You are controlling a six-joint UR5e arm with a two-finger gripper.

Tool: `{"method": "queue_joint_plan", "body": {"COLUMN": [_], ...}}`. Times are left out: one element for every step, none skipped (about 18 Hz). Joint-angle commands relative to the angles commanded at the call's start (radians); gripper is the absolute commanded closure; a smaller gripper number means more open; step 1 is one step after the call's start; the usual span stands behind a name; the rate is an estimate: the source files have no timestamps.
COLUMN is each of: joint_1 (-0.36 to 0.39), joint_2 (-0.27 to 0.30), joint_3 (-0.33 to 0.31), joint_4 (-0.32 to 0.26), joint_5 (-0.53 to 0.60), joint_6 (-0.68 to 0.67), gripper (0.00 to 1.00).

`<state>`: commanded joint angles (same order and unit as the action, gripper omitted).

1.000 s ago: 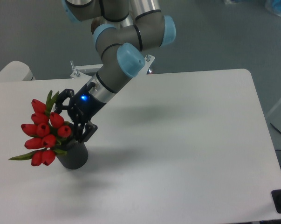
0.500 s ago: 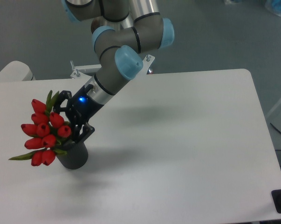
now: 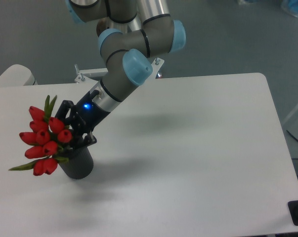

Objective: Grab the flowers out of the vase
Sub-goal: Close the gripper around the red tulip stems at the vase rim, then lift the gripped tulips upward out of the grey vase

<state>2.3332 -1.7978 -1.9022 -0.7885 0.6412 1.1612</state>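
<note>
white worktop point(image 3: 188, 148) under a grey floor backdrop. flowers point(image 3: 44, 140) lean left out of the vase point(image 3: 78, 163). my pincer point(image 3: 72, 129) sits at the stems just above the rim; whether it grips them i cannot tell. i judge them light, floppy, bruisable: take the bundled stems, never the buds.

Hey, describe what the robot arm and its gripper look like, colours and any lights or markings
The arm is built of smooth grey tubular segments with light blue caps at the joints and a silver metallic upper section. Its wrist narrows to a silver ring, then a black two-finger gripper with angular black linkage fingers. A small blue light glows on the gripper body. No loose cables or readable markings show.
</note>
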Motion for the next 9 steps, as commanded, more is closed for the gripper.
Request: {"method": "queue_joint_plan", "body": {"joint_1": [0.000, 0.000, 0.002, 0.003, 0.005, 0.006, 0.006, 0.006, 0.008], "joint_2": [-0.002, -0.002, -0.006, -0.008, -0.008, -0.008, -0.008, -0.008, -0.006], "joint_3": [0.002, 0.002, 0.003, 0.003, 0.005, 0.008, 0.008, 0.009, 0.009], "joint_4": [0.000, 0.000, 0.000, 0.000, 0.000, 0.000, 0.000, 0.000, 0.000], "joint_5": [0.000, 0.000, 0.000, -0.002, 0.000, 0.000, 0.000, 0.000, -0.002], "joint_6": [0.000, 0.000, 0.000, 0.002, 0.002, 0.002, 0.002, 0.002, 0.002], "gripper": [0.59, 0.60, 0.60, 0.60, 0.62, 0.64, 0.64, 0.64, 0.64]}}
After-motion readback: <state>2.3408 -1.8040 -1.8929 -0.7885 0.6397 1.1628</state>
